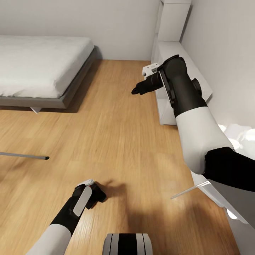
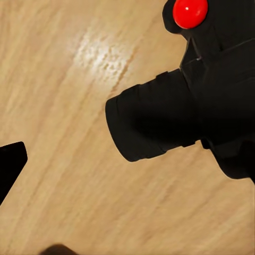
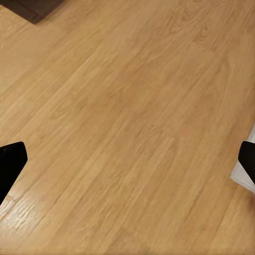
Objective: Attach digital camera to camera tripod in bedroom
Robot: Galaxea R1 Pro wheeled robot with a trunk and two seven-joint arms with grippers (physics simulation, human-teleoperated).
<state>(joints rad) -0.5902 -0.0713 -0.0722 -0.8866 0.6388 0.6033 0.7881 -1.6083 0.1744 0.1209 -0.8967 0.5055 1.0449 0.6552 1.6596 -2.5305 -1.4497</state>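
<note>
The digital camera [image 1: 100, 197] is small and black and sits low over the wood floor. Close up, the digital camera [image 2: 175, 122] shows a lens barrel and a red button on top. My left gripper [image 1: 96, 191] is around it and open. One fingertip [image 2: 10, 164] stands well apart from the lens, and the camera hides the other finger. My right gripper [image 1: 135, 91] is raised near the shelf, open and empty, with its fingertips [image 3: 10, 164] wide over bare floor. A silver leg with a black foot, likely the camera tripod [image 1: 24, 155], pokes in from the left edge.
A grey-framed white bed [image 1: 35, 67] fills the far left. A white shelf unit [image 1: 170, 63] lines the right wall. A thin pale bar [image 1: 187, 191] juts out low on the right beside white objects. Open wood floor [image 1: 113, 134] lies between them.
</note>
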